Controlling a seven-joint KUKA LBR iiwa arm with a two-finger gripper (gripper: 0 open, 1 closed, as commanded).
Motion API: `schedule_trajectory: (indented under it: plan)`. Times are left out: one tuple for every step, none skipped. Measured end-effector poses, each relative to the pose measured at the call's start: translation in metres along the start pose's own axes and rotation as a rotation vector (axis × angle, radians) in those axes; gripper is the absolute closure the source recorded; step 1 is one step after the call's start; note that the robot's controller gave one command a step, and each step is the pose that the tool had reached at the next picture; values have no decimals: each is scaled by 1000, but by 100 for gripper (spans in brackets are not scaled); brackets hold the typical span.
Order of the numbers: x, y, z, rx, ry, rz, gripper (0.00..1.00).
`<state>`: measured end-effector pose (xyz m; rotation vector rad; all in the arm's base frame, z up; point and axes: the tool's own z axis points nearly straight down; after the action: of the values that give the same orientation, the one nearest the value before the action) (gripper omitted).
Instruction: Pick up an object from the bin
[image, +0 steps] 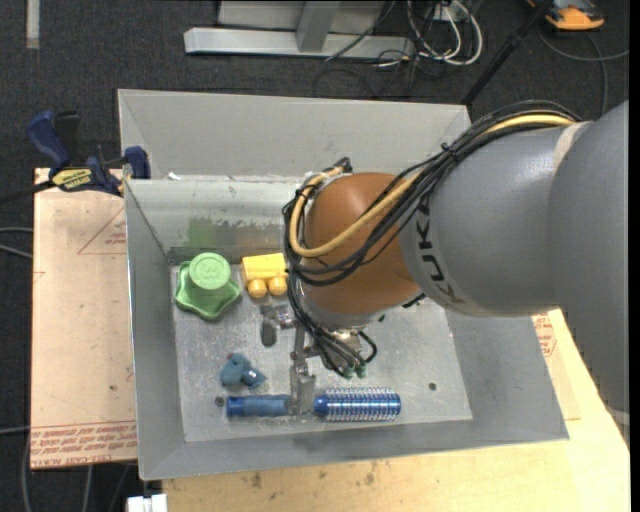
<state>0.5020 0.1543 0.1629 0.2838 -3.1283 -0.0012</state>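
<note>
My gripper (299, 388) hangs below the orange wrist cover and reaches down at the front of the bin. Its tip is at the middle of a long blue tool (312, 406) that lies flat along the bin's front wall. That tool has a smooth dark-blue handle on the left and a ribbed, lighter blue part on the right. A small blue plastic piece (238, 373) lies just left of the gripper, apart from it.
A green round cap-like toy (207, 286) sits at the left of the bin floor. A yellow block with two small round knobs (264, 274) lies beside it, partly under the wrist cover. The arm covers the bin's back right part.
</note>
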Motion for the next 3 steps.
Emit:
schedule_trajectory:
  plan:
    - [12,25,92,-1,-21,-82,0]
    - [17,25,93,-1,-3,-83,100]
    - [-21,-11,92,0,-4,-749,100]
